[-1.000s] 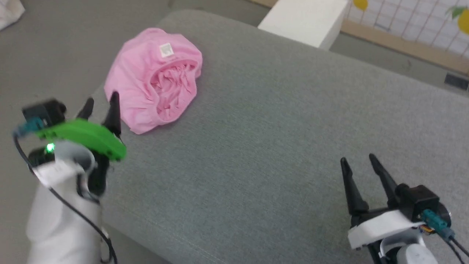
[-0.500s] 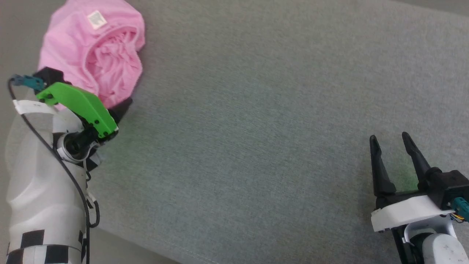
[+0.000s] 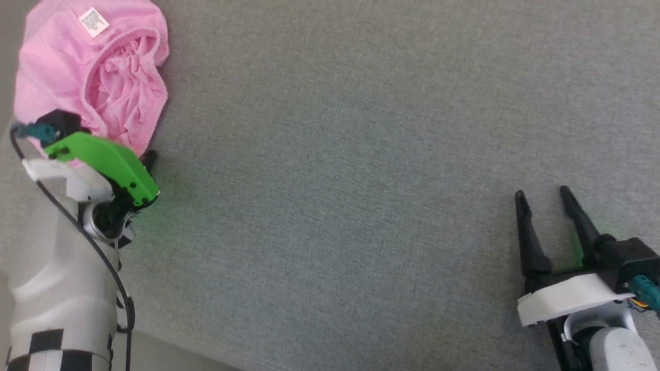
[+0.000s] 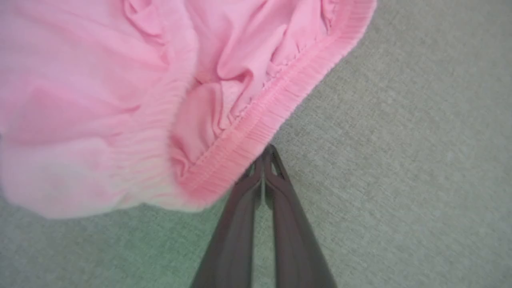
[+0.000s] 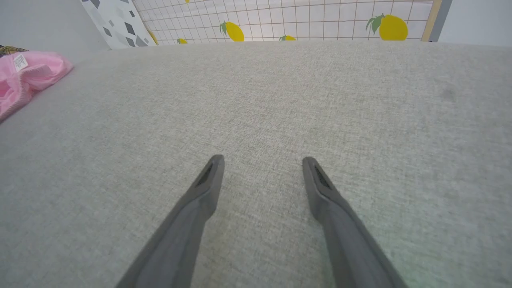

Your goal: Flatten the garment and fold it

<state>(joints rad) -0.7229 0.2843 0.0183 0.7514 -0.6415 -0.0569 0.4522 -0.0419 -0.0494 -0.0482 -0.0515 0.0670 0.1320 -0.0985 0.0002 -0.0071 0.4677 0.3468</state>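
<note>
The pink garment (image 3: 77, 67) lies bunched at the far left of the grey cushion (image 3: 361, 154), its gathered waistband facing up and a white label (image 3: 93, 21) near its top. My left gripper (image 3: 148, 157) sits at the bunch's near right edge, largely hidden under its green mount. In the left wrist view its fingers (image 4: 267, 150) are pressed together, tips touching the waistband's outer rim (image 4: 256, 132), with no fabric seen between them. My right gripper (image 3: 541, 195) stands open over bare cushion at the lower right, far from the garment (image 5: 24, 76), fingers apart (image 5: 262, 160).
The cushion's front edge (image 3: 180, 350) runs across the lower left, with floor below it. Beyond the cushion's far side stands a panel with a grid and lemon print (image 5: 304, 20). A wide stretch of cushion lies between the two grippers.
The head camera has tilted down and right, so the picture shifted. My left gripper, open a second ago, has come down to the garment's near edge and shut. The right gripper stays open.
</note>
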